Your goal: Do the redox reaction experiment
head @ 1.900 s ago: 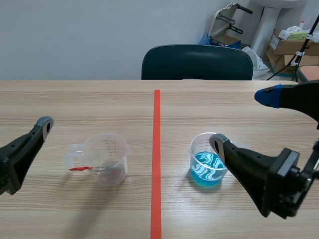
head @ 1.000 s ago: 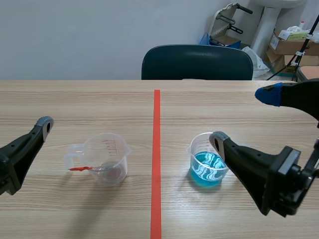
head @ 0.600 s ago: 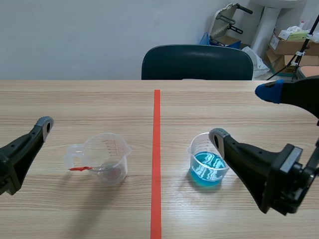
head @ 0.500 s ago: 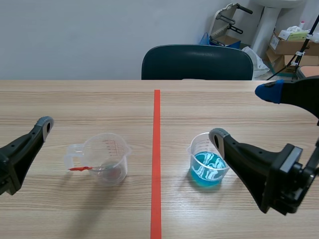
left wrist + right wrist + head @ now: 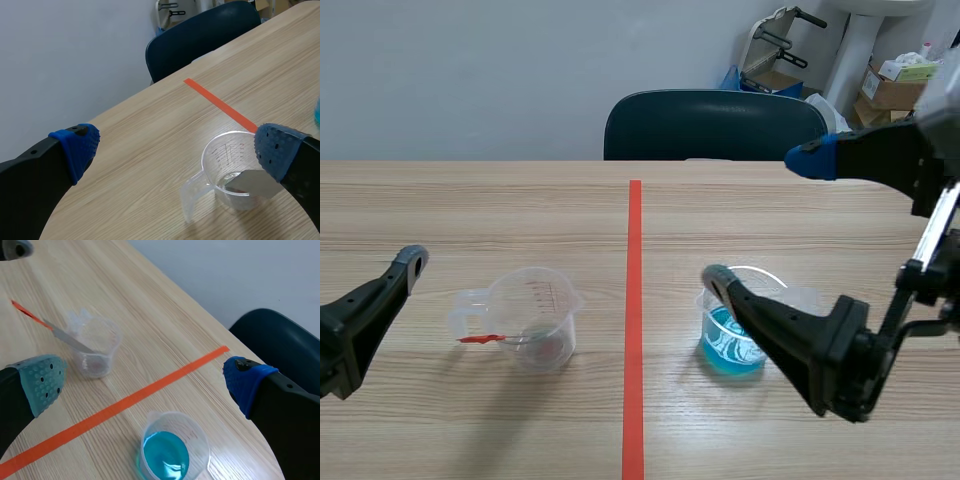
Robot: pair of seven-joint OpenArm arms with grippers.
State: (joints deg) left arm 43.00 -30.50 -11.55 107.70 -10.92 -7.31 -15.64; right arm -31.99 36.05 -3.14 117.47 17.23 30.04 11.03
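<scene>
Black fingers of the right claw (image 5: 760, 218) stand wide apart and hold nothing. One finger hangs well above the height of the cup of blue water (image 5: 722, 348); it does not touch. The other finger is high up, past the cup.

If the claw bumps the rim or squeezes too hard, the thin cup can tip. Then the blue water spills on the wooden table (image 5: 520, 420). If it grabs too softly, the cup can slip when it goes up.

Across the orange line (image 5: 634, 300) sits the clear cup (image 5: 532, 320) with a handle. A small red-handled tool (image 5: 480, 339) leans in it. A sloppy pour can miss this cup or knock the tool out.

Near that cup, the left claw (image 5: 175, 147) is wide open too and holds nothing.
</scene>
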